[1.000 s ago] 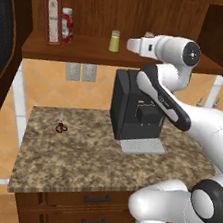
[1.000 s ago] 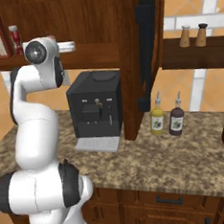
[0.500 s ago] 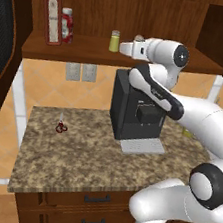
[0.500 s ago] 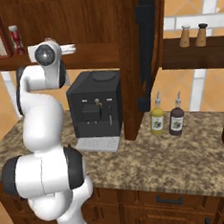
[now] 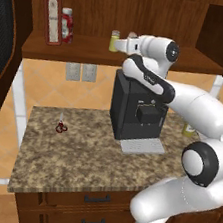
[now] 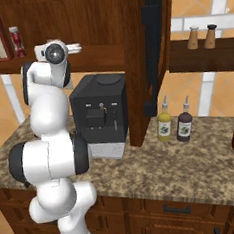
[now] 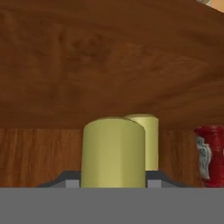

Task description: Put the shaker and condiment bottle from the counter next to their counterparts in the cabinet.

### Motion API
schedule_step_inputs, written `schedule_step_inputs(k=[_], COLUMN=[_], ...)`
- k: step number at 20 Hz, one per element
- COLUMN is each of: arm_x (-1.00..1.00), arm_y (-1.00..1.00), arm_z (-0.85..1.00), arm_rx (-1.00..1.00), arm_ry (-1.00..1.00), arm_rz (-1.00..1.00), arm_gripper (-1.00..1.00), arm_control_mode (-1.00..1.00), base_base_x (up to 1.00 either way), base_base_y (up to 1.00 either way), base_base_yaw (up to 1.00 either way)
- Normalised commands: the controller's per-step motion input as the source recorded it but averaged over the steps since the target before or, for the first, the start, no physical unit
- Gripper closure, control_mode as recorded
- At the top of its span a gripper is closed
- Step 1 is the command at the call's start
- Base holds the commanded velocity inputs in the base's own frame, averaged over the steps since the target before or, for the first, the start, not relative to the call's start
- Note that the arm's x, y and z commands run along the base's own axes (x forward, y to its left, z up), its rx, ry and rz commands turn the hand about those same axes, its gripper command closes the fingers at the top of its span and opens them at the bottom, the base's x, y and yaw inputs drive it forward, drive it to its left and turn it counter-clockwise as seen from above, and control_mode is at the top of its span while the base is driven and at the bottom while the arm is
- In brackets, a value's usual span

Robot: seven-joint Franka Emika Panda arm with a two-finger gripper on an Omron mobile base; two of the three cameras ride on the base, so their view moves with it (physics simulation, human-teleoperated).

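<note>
Shaker sits clamped in the closed gripper, now carried further into the cabinet; its twin stands just behind it, slightly to the right, placement imminent.

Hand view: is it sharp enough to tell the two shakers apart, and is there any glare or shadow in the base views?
Hand view: sharp; the near shaker partly covers the second shaker behind it. Left base view: flat, even light, no glare; faint shading beside the coffee machine. Right base view: the cabinet interior is dim, but the bottles remain readable.
</note>
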Motion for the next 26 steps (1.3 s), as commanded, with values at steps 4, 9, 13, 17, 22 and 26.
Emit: schedule_step_inputs(k=[4,9,13,17,22,26], arm_x=[0.34,0.21,0.08,0.05,0.03,-0.33], arm_y=[0.0,0.0,0.0,0.0,0.0,-0.4], arm_z=[0.0,0.0,0.0,0.0,0.0,0.09], arm_rx=[0.0,-0.02,-0.04,-0.03,-0.02,-0.06], arm_ry=[0.0,0.0,0.0,0.0,-0.02,-0.07], arm_rz=[0.05,0.05,0.04,0.03,0.03,0.03], arm_gripper=[1.0,-1.0,-1.0,-1.0,-1.0,-1.0], arm_control_mode=[-1.0,-1.0,-1.0,-1.0,-1.0,-1.0], base_base_x=[0.0,0.0,0.0,0.0,0.0,0.0], base_base_y=[0.0,0.0,0.0,0.0,0.0,0.0], base_base_yaw=[0.0,0.0,0.0,0.0,0.0,0.0])
